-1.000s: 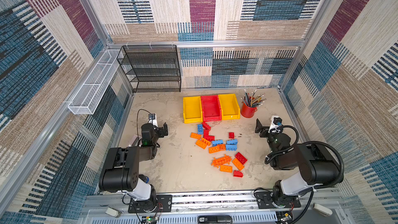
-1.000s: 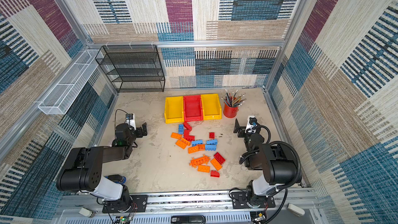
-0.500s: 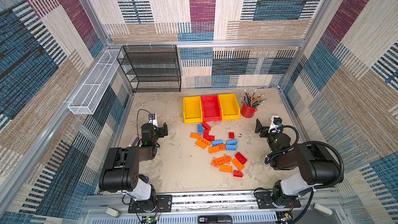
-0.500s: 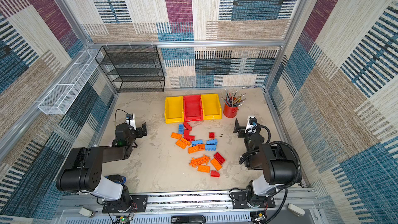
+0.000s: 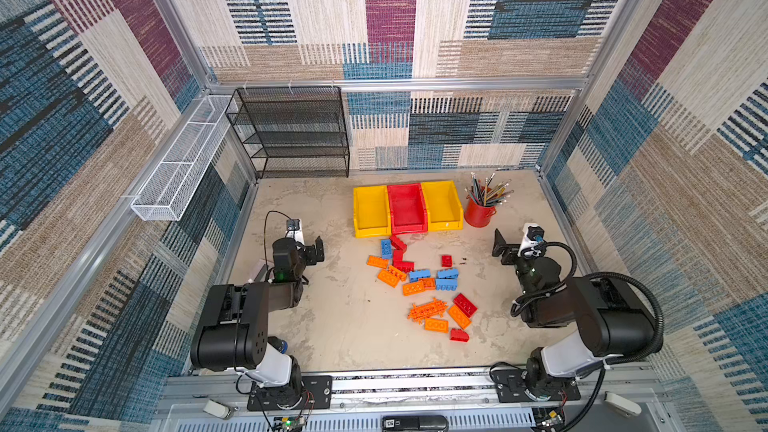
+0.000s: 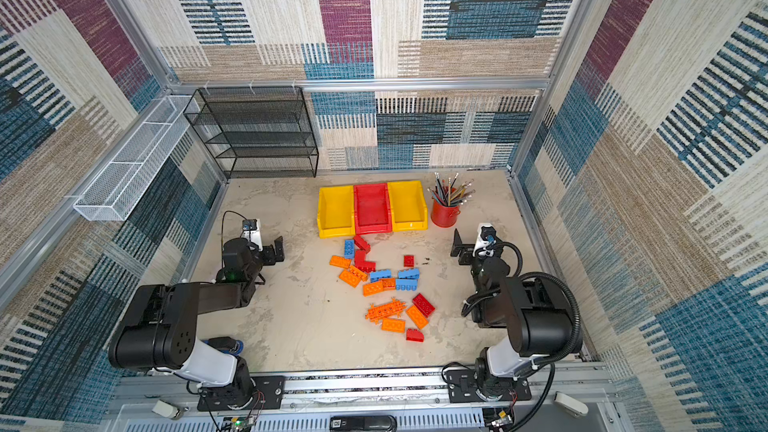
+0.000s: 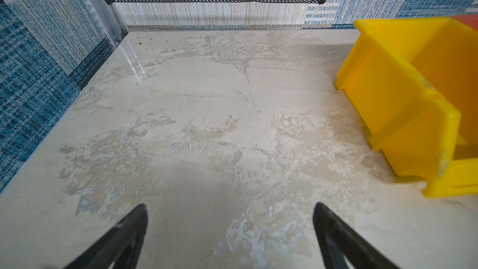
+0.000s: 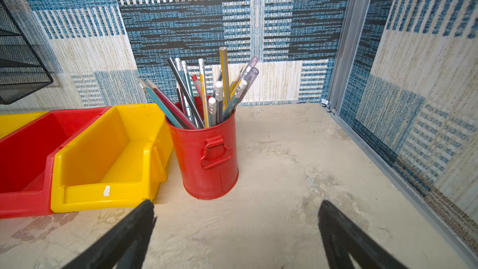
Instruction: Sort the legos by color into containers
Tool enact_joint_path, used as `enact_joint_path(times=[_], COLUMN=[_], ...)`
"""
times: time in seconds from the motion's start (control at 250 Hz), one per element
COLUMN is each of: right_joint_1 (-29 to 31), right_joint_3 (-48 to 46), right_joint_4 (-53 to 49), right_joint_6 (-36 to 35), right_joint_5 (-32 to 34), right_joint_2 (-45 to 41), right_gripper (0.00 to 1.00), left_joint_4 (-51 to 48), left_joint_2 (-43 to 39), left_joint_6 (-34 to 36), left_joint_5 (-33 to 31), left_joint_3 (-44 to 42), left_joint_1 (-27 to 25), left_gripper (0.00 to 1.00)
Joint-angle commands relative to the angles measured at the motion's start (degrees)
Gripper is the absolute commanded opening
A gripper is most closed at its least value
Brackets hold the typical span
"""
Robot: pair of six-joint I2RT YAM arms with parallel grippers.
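Mottled grey counter [image 5: 345, 326], boxed in by patchwork carpet walls, carries everything I have to sort. All the legos [image 5: 419, 280] lie loose on it, scattered between my two claws and back toward the arm bases, nearer the right claw than the left. Red, light blue and orange bricks are mixed together, and the toothed orange plate [image 5: 427, 309] lies at the base end of the spread.

Just beyond the scatter, a little further out than either claw, the three containers stand in a touching row: a yellow one [image 5: 371, 211], the red one [image 5: 406, 205] and another yellow one [image 5: 442, 205]. In both top views all three look empty, so I judge that nothing is sorted and every brick is left to move.

My left claw [image 7: 230, 208] hangs over bare counter, jaws wide apart and holding nothing, with the first yellow container ahead on its inner side. My right claw [image 8: 236, 205] is likewise spread and empty, with the red pencil cup [image 8: 207, 151] just ahead of it. Far beyond the left claw, a black mesh rack [image 5: 291, 130] hangs on the back wall.
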Motion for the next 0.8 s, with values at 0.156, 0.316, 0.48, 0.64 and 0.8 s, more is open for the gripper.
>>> enact_joint_path(times=[0.156, 0.316, 0.48, 0.64, 0.8], right_joint_1=[0.0, 0.0, 0.1, 0.0, 0.0], right_joint_3=[-0.1, 0.0, -0.1, -0.1, 0.0], right_joint_4=[1.9, 1.9, 1.9, 1.9, 1.9], right_joint_6=[0.4, 0.4, 0.4, 0.4, 0.4], right_joint_5=[0.5, 0.4, 0.5, 0.4, 0.4], right_joint_2=[-0.2, -0.2, -0.2, -0.2, -0.1], right_gripper=[0.99, 0.99, 0.99, 0.99, 0.99], left_joint_4=[0.6, 0.7, 0.9, 1.0, 1.1], left_joint_2=[-0.2, -0.2, -0.1, 0.0, 0.0], left_joint_6=[-0.1, -0.1, 0.0, 0.0, 0.0], left_joint_5=[0.3, 0.3, 0.3, 0.3, 0.2], left_joint_3=[0.2, 0.2, 0.1, 0.1, 0.1], left_joint_1=[0.1, 0.1, 0.1, 0.1, 0.1], left_gripper=[1.0, 1.0, 1.0, 1.0, 1.0])
